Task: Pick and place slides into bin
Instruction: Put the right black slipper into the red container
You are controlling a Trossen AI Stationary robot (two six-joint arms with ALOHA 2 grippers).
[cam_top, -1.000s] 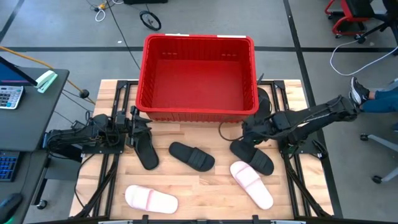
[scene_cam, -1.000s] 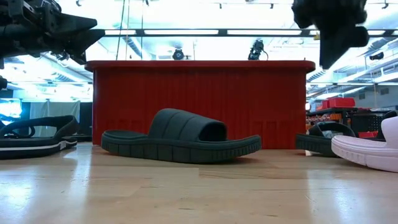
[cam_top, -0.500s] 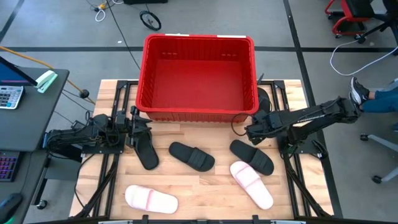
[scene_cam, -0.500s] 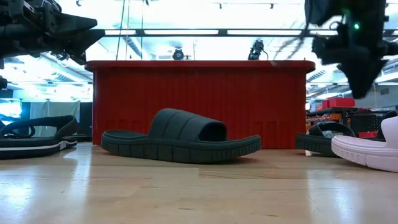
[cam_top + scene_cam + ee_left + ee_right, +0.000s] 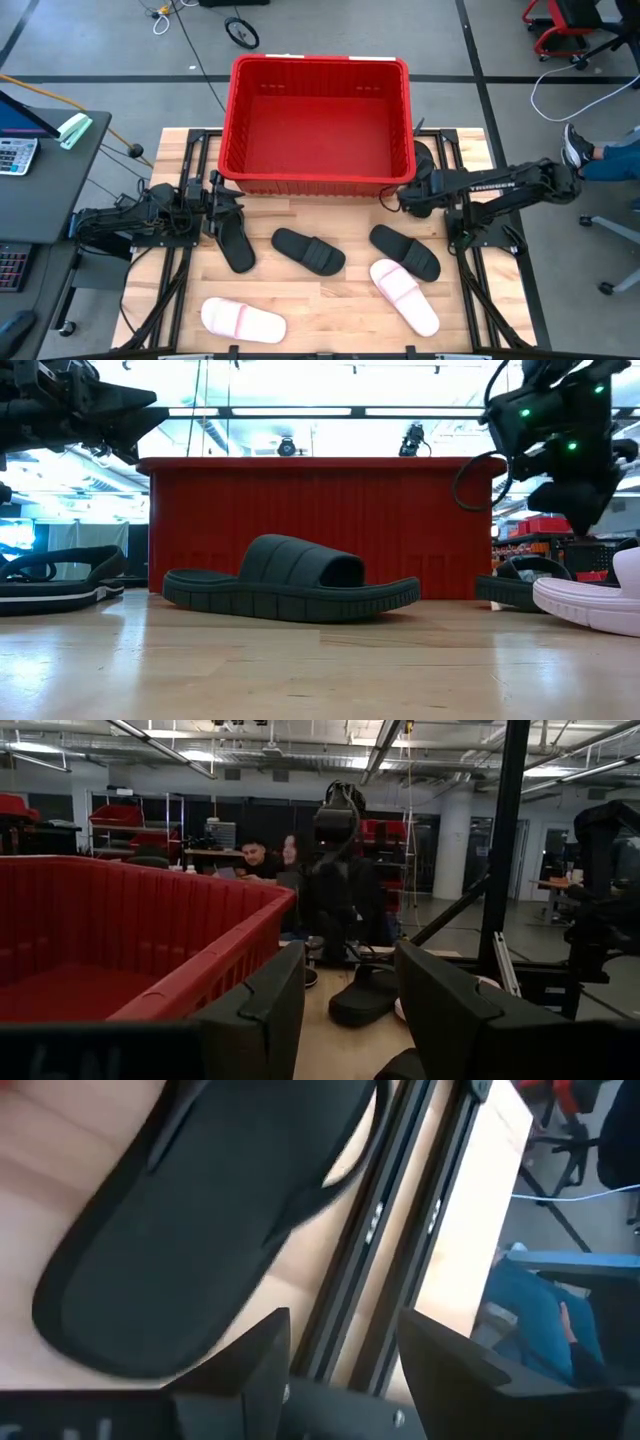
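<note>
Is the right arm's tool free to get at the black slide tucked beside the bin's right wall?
Probably yes: the right tool hovers open near that black slide, with nothing between them, though the bin crowds one side.

1 camera looked straight down; 1 sat level at tabletop height; both shared the bin [image 5: 318, 125]; 2 rode the wrists.

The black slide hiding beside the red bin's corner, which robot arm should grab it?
Probably the right. Its open gripper hovers at the bin's near right corner, with that black slide close by. The left gripper waits across the table, over another black slide.
</note>
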